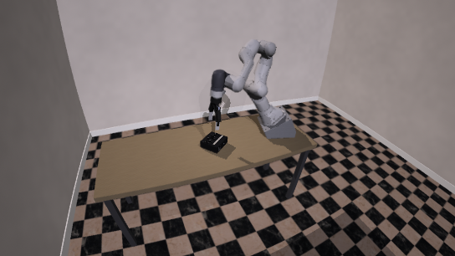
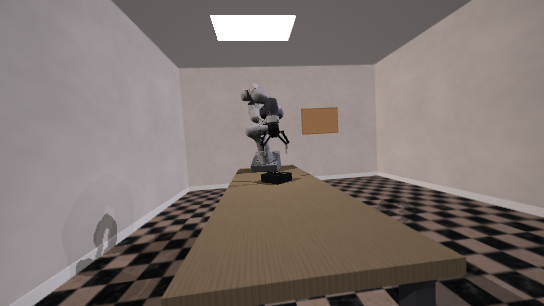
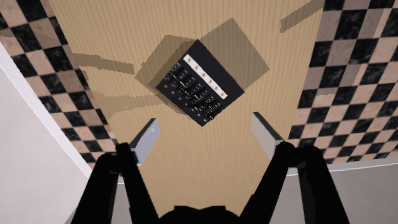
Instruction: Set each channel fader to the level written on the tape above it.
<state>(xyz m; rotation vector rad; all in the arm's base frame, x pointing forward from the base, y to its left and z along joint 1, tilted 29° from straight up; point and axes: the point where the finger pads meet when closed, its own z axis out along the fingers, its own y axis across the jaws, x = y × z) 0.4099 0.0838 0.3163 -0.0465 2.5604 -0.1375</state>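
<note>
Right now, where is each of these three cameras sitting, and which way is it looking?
Top: high in a room corner, looking down on the table, the lighting desk and the whole arm.
Exterior: low, off the table's far end, looking along it at the arm and gripper.
Wrist: on the hand, looking down at the desk, its tape and faders; both fingers show, jaws open.
All three share the desk.
</note>
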